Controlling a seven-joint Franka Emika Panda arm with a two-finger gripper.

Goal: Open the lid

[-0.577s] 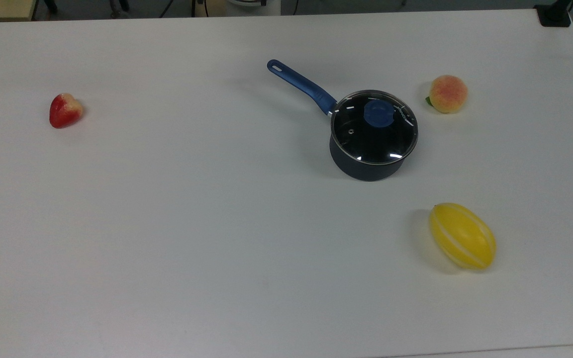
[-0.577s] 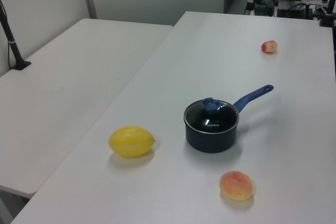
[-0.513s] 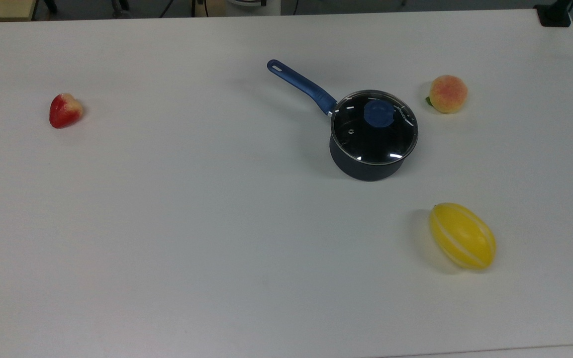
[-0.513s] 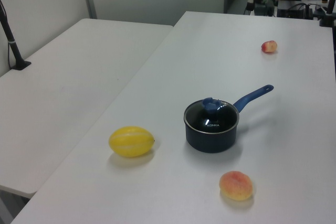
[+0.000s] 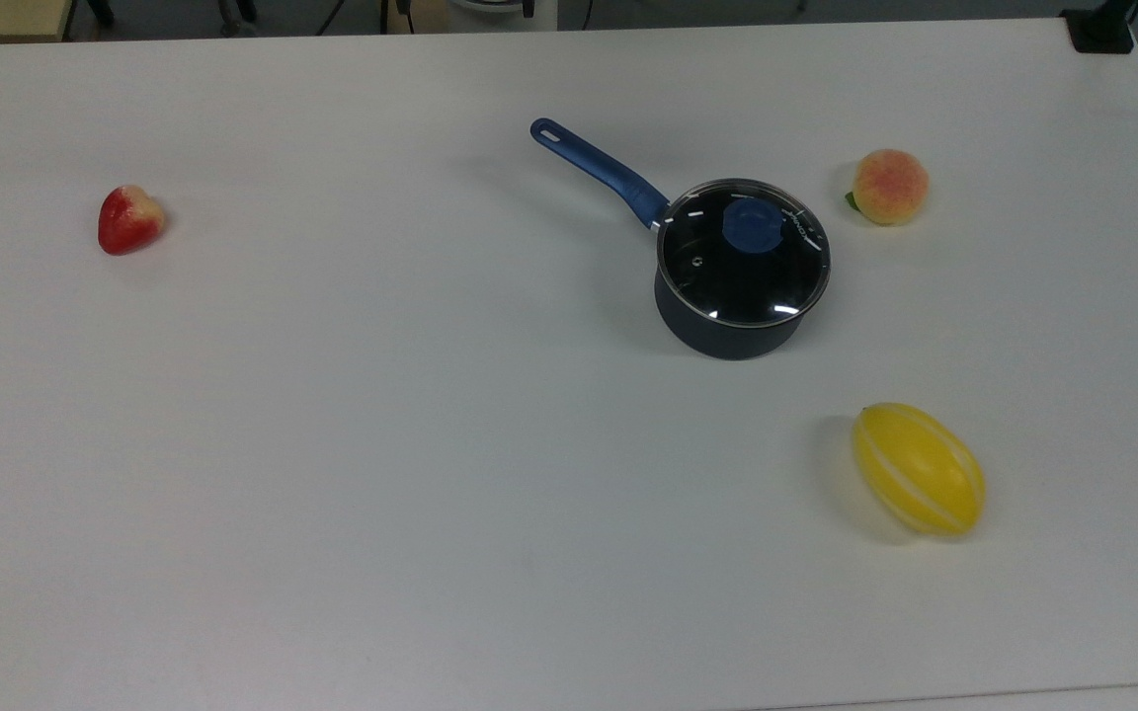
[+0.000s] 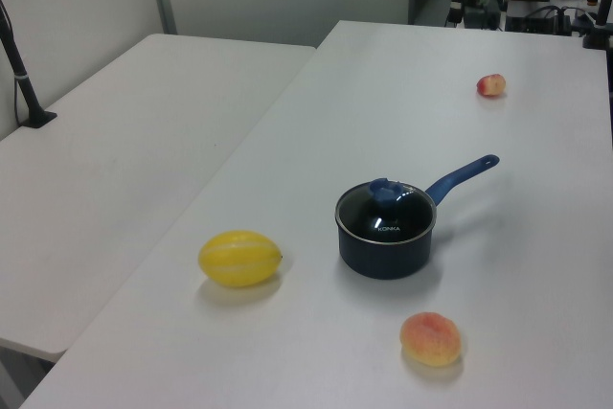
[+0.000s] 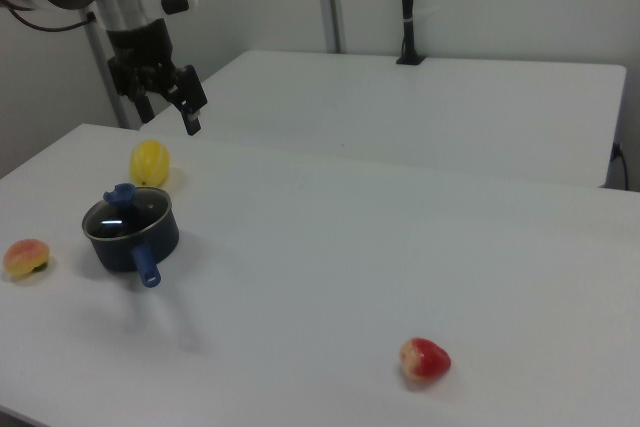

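- Peach [image 7: 26, 257] rests on the table [image 7: 330, 277].
- Lid [image 7: 126, 214] sits closed on the pot [image 7: 135, 237], well below the fingers.
- Gripper [image 7: 165, 107] hangs above, fingers spread, grasping nothing.
- Strawberry [image 7: 425, 360] lies well apart.

top view looks steeply down on the table [image 5: 332, 494]. left view and right view look obliquely from opposite ends, farther back. all three share the saucepan [image 5: 727, 331] [image 6: 383, 256] [image 7: 135, 242].
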